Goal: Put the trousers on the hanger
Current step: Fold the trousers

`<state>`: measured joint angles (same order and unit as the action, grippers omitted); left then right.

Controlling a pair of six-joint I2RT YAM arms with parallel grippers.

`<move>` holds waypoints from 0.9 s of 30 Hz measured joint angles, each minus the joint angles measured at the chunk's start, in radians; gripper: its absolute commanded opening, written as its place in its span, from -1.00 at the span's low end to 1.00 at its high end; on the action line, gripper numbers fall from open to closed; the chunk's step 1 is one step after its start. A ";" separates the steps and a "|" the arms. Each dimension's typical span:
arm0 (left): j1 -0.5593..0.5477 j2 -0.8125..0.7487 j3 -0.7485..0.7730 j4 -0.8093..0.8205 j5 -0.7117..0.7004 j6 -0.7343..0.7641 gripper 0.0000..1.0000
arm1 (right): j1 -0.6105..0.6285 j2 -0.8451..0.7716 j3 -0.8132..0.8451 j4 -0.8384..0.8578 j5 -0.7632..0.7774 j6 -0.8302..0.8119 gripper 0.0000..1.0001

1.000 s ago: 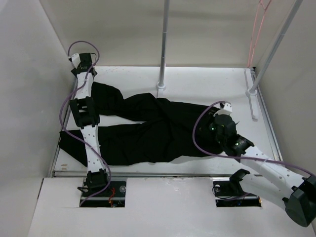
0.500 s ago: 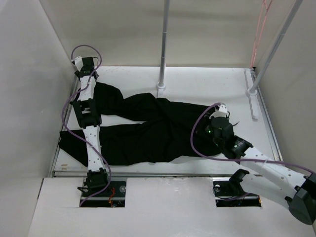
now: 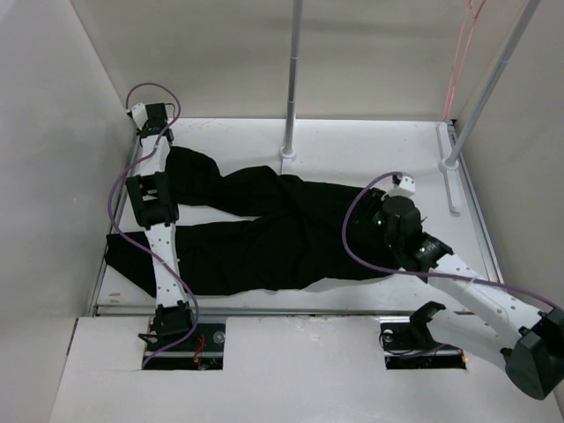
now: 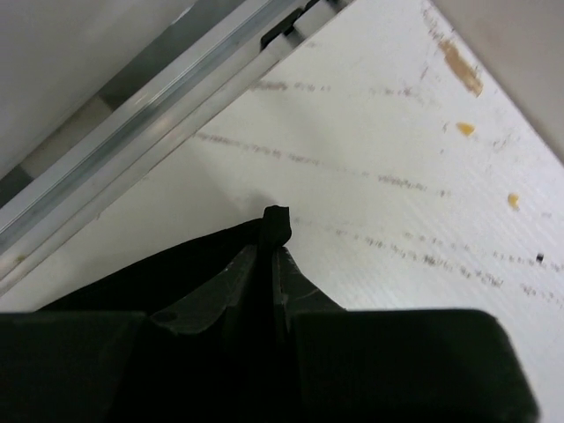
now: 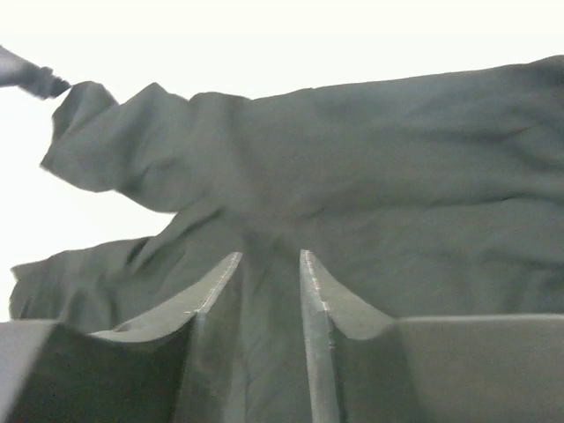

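The black trousers [image 3: 264, 229] lie flat across the white table, legs to the left and waist to the right. My left gripper [image 3: 164, 148] is at the far-left leg end. In the left wrist view it [image 4: 275, 231] is shut on a fold of the trousers [image 4: 176, 273]. My right gripper [image 3: 377, 227] is over the waist end. In the right wrist view its jaws [image 5: 269, 257] stand narrowly apart with the trousers [image 5: 370, 167] seen below between them. The thin pink hanger [image 3: 456, 62] hangs at the far right, away from both grippers.
A white upright pole [image 3: 291, 88] stands at the back middle, just behind the trousers, and a slanted one [image 3: 493, 79] at the right by the hanger. An aluminium rail [image 4: 150, 123] runs along the table's left edge. Walls close in on both sides.
My right gripper moved left over the waist, then back right and slightly away from me. My left gripper shifted slightly at the leg end. The trousers lie much as before.
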<state>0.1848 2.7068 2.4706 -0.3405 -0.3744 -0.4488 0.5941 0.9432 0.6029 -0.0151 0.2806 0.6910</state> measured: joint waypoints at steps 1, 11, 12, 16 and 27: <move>0.000 -0.032 -0.045 0.003 0.000 -0.004 -0.85 | -0.030 0.018 0.013 0.000 0.005 -0.006 -0.09; -0.014 -0.462 -0.406 0.109 0.009 -0.060 -0.87 | -0.313 0.492 0.292 0.044 0.124 -0.079 0.34; -0.016 -0.503 -0.431 0.124 0.011 -0.069 -0.86 | -0.338 0.548 0.320 0.048 0.127 -0.084 0.34; -0.023 -0.611 -0.485 0.173 0.036 -0.101 -0.86 | -0.431 0.724 0.409 0.034 0.122 -0.098 0.31; -0.019 -0.634 -0.562 0.179 0.083 -0.136 -0.86 | -0.474 0.861 0.493 -0.072 0.043 -0.096 0.18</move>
<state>0.1658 2.0731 1.9087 -0.1612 -0.2916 -0.5850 0.1200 1.8042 1.0958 -0.0872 0.3237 0.5949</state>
